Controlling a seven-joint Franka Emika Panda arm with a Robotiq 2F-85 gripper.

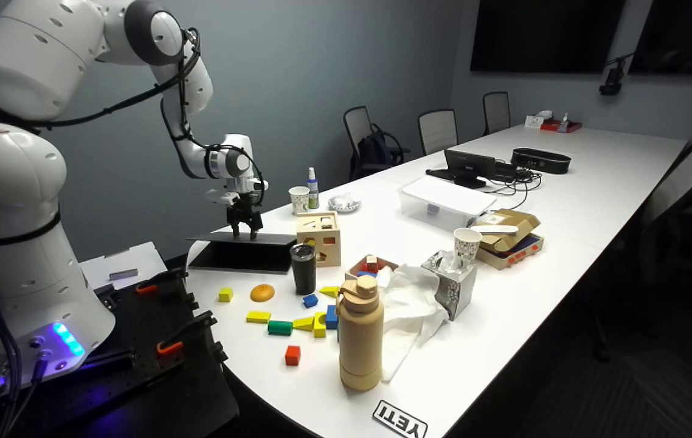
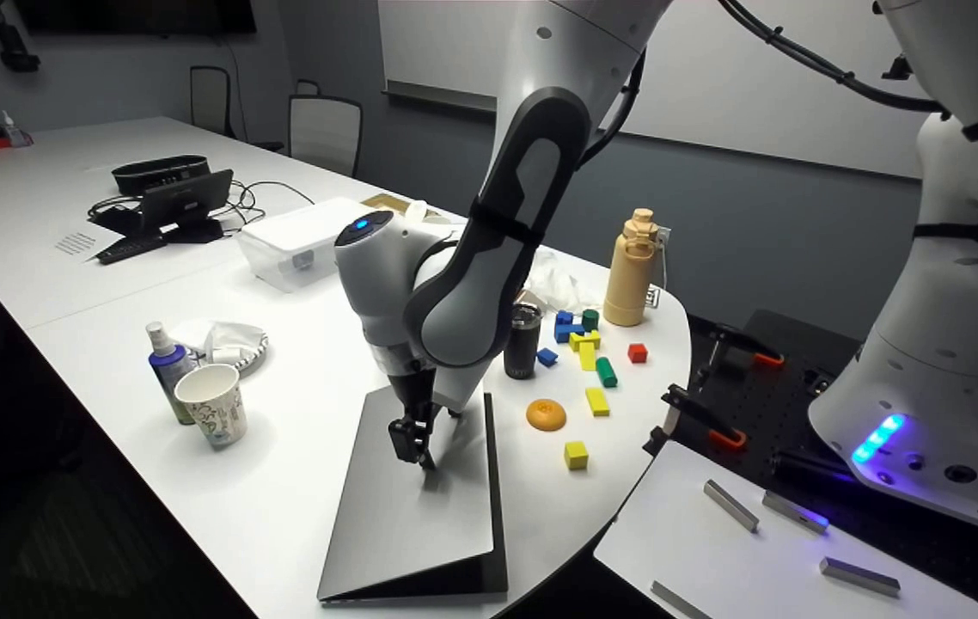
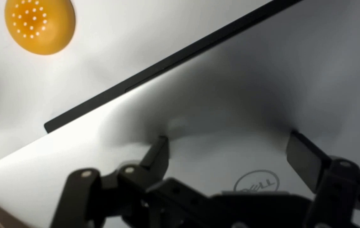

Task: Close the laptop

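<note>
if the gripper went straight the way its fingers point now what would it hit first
The laptop lid, most likely: the open gripper points down at its outer face. The gap looks tiny at most, and whether they touch is hard to tell.

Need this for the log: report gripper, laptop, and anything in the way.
Gripper open, at or just above the lid. Laptop partly closed, gap showing. No obstruction seen; black tumbler stands apart from it.
</note>
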